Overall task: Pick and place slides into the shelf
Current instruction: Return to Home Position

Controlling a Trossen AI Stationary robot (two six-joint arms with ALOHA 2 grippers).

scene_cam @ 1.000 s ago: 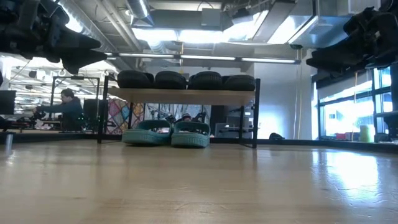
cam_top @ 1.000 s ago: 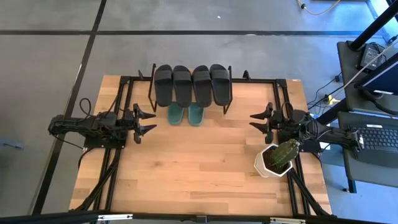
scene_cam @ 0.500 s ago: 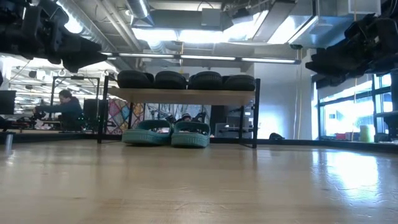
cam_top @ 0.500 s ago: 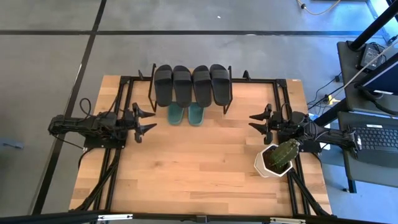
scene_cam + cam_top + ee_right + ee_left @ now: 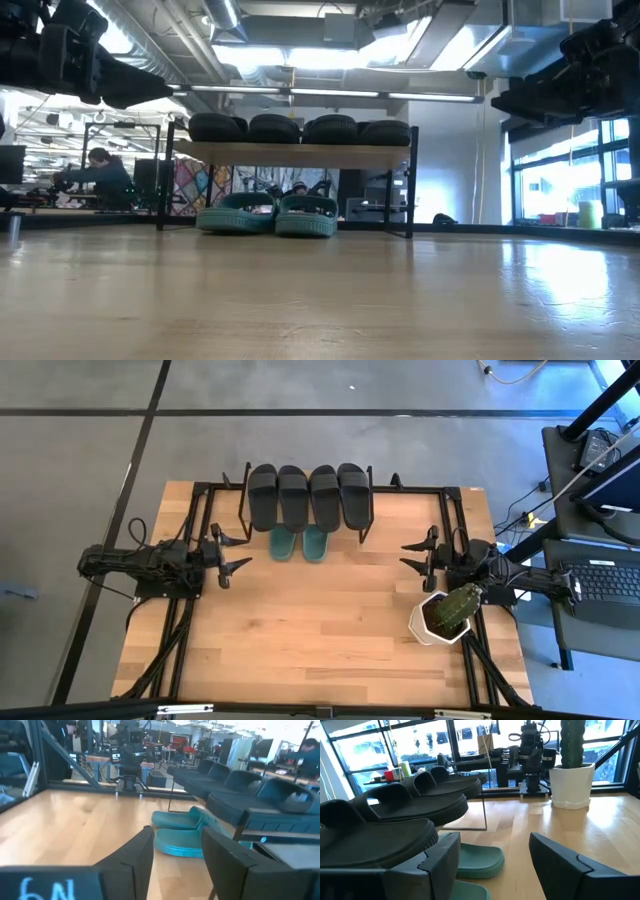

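Concrete floor is showing all around your light wooden tabletop (image 5: 320, 645), and the low view is looking across it into a big workshop with bright windows, where a person (image 5: 104, 168) is leaning over a bench way off in the back. So, you're looking at the shelf (image 5: 295, 152) standing at the far edge of the table, roughly in the middle. Four black slides (image 5: 305, 495) are lying side by side across its top board, packed close enough that neighbours are touching. The two teal slides (image 5: 300, 544) are sitting as a pair on the tabletop underneath the board, right up against each other, with their near ends poking out past the shelf's front. Your left gripper (image 5: 240, 552) is hovering off the wood just left of the shelf, pointing toward the table's middle, with its fingers spread apart and gripping nothing. Your right gripper (image 5: 406, 555) is mirroring that on the other side, well right of the shelf, only partly open and carrying nothing. A potted cactus (image 5: 445, 615) in a white pot is standing on the table just beside the right arm, on the near side of it.
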